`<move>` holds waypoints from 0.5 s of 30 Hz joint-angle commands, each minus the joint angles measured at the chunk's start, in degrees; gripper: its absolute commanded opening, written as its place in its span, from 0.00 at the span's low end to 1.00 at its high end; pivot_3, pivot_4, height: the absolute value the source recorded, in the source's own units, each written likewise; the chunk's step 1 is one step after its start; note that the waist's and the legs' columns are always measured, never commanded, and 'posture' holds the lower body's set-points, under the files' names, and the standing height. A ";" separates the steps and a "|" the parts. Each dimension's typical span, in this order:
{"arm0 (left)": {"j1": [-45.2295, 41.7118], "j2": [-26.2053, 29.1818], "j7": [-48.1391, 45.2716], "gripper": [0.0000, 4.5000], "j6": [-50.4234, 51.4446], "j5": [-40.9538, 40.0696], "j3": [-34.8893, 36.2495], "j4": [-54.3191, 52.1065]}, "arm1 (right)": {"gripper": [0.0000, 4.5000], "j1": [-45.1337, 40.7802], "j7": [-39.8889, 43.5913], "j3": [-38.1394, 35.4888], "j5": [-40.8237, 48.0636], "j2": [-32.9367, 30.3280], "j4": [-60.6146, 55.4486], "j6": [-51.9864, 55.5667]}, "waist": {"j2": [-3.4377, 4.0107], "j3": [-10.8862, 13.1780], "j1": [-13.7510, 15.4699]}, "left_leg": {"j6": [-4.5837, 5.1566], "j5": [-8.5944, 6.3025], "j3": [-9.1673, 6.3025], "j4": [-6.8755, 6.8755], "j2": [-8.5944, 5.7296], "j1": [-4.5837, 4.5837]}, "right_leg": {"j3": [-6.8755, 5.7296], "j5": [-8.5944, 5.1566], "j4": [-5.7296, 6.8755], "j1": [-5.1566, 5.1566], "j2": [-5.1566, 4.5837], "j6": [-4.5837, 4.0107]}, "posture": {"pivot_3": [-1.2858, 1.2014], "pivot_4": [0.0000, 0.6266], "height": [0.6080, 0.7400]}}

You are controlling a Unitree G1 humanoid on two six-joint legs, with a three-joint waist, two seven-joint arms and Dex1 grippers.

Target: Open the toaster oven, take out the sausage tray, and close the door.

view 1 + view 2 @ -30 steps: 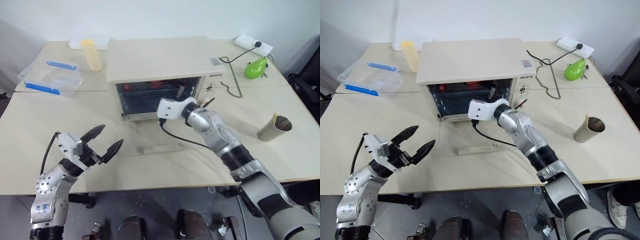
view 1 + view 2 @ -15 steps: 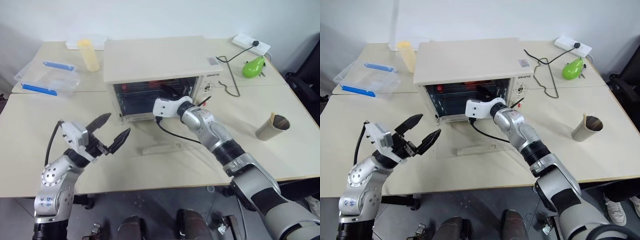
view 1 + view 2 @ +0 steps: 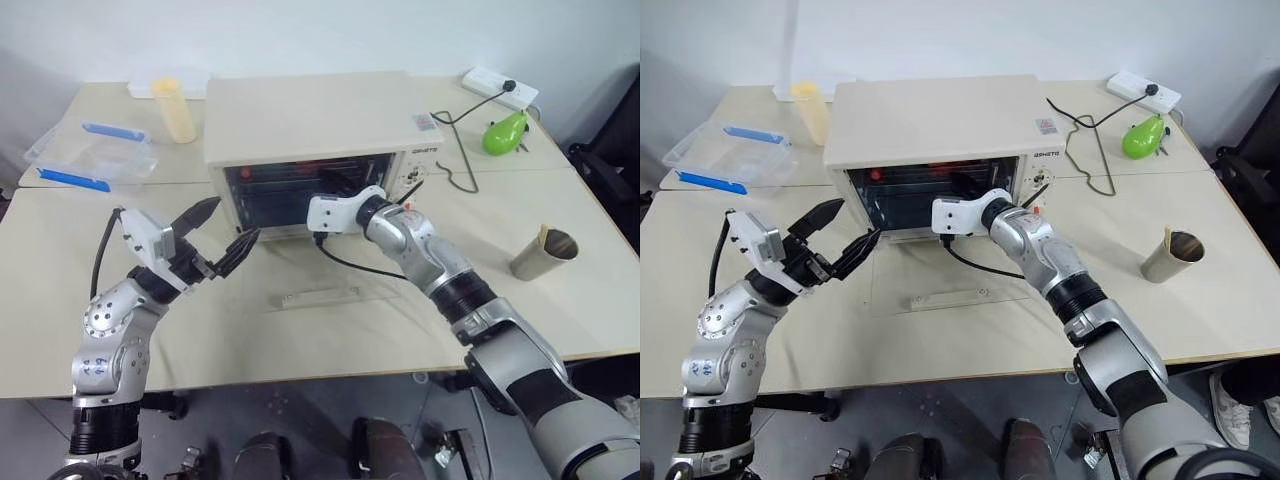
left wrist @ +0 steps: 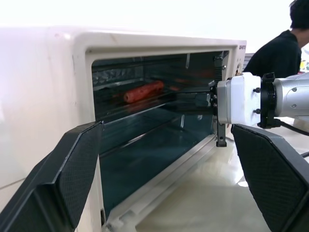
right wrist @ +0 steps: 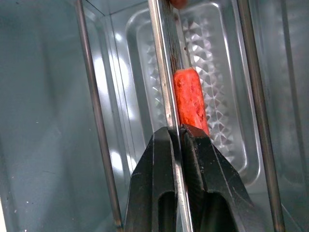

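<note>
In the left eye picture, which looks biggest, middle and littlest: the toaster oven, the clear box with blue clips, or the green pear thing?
1. The toaster oven looks biggest by far.
2. The clear box with blue clips is in the middle.
3. The green pear-shaped thing looks littlest.
All three sit about equally far back on the table, so the order is fair.

Sausage (image 4: pixel 143 91) on rack inside open toaster oven (image 4: pixel 72 96), right gripper (image 4: pixel 212 99) alongside.

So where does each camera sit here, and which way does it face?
Head views: look forward and down at the oven on the table; both arms show.
Left wrist view: along the open left gripper into the oven; shares the right gripper with the head views.
Right wrist view: inside the oven, the gripper shut on the tray rim, by a sausage.
</note>
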 commanded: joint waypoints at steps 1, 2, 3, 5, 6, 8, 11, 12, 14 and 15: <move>-2.10 0.88 -1.46 1.00 -0.90 -0.28 0.14 0.72 | 0.01 -1.29 3.82 -2.92 4.46 -1.26 -8.66 -3.56 | 0.00 0.02 -0.06 | 0.00 0.00 -0.01 -0.02 -0.01 -0.02 | -0.02 0.00 -0.02 -0.03 0.00 0.00 | 0.52 0.24 1.00; -2.43 0.86 -1.71 1.00 -0.98 -0.17 0.06 1.12 | 0.01 -1.08 4.42 -3.02 4.55 -1.52 -9.82 -3.52 | 0.00 0.03 -0.06 | 0.00 0.00 0.00 -0.07 -0.03 -0.02 | -0.02 0.00 -0.03 -0.07 0.00 0.00 | 0.52 0.24 1.00; -2.92 0.75 -1.78 1.00 -1.02 0.00 -0.01 1.61 | 0.01 -0.86 5.11 -3.13 4.72 -1.81 -11.10 -3.50 | 0.00 0.03 -0.07 | 0.00 0.00 0.01 -0.15 -0.13 -0.03 | -0.03 0.00 -0.03 -0.14 0.00 0.00 | 0.52 0.24 1.00; -4.02 0.55 -1.89 1.00 -1.12 0.21 -0.20 2.58 | 0.01 -0.47 6.80 -3.49 5.21 -2.25 -14.01 -3.37 | -0.01 0.04 -0.24 | -0.03 0.01 0.03 -0.22 -0.15 -0.03 | -0.06 0.00 -0.02 -0.23 0.00 0.00 | 0.52 0.24 1.00; -4.40 0.47 -1.95 1.00 -1.19 0.26 -0.27 2.93 | 0.01 -0.28 7.42 -3.68 5.39 -2.32 -15.17 -3.22 | -0.01 0.04 -0.25 | -0.04 0.02 0.06 -0.26 -0.16 -0.11 | -0.07 0.00 0.00 -0.36 0.00 0.00 | 0.52 0.24 1.00; -5.13 0.24 -2.13 1.00 -1.46 0.42 -0.53 3.70 | 0.01 0.17 9.11 -3.73 5.56 -2.46 -17.11 -2.60 | -0.01 0.04 -0.47 | -0.07 0.04 0.10 -0.28 -0.15 -0.21 | -0.11 0.00 0.05 -0.53 0.00 0.00 | 0.52 0.24 1.00; -5.92 -0.16 -2.07 1.00 -1.56 0.42 -0.74 4.59 | 0.01 0.77 10.65 -4.09 5.89 -2.58 -19.03 -1.89 | -0.02 0.05 -1.04 | -0.08 0.04 0.10 -0.30 -0.14 -0.22 | -0.19 0.00 0.05 -0.53 -0.01 0.00 | 0.52 0.24 1.00; -5.95 -0.17 -2.18 1.00 -1.49 0.33 -0.80 4.53 | 0.01 1.61 11.37 -4.42 6.19 -3.21 -20.43 -1.83 | -0.02 0.05 -1.15 | -0.08 0.04 0.09 -0.30 -0.14 -0.22 | -0.19 0.00 0.05 -0.53 -0.01 0.00 | 0.52 0.24 1.00; -5.81 -0.13 -2.24 1.00 -1.22 0.05 -0.74 4.26 | 0.01 4.24 13.43 -5.06 7.12 -4.90 -24.03 -1.78 | -0.02 0.05 -1.25 | -0.08 0.04 0.06 -0.31 -0.14 -0.24 | -0.22 0.00 0.05 -0.53 -0.01 0.00 | 0.52 0.24 1.00; -5.67 0.00 -2.29 1.00 -0.84 -0.27 -0.55 4.23 | 0.01 6.72 14.95 -5.40 8.06 -6.33 -26.86 -2.22 | -0.02 0.05 -1.23 | -0.08 0.04 0.05 -0.31 -0.14 -0.24 | -0.22 0.00 0.05 -0.53 -0.02 0.00 | 0.52 0.24 1.00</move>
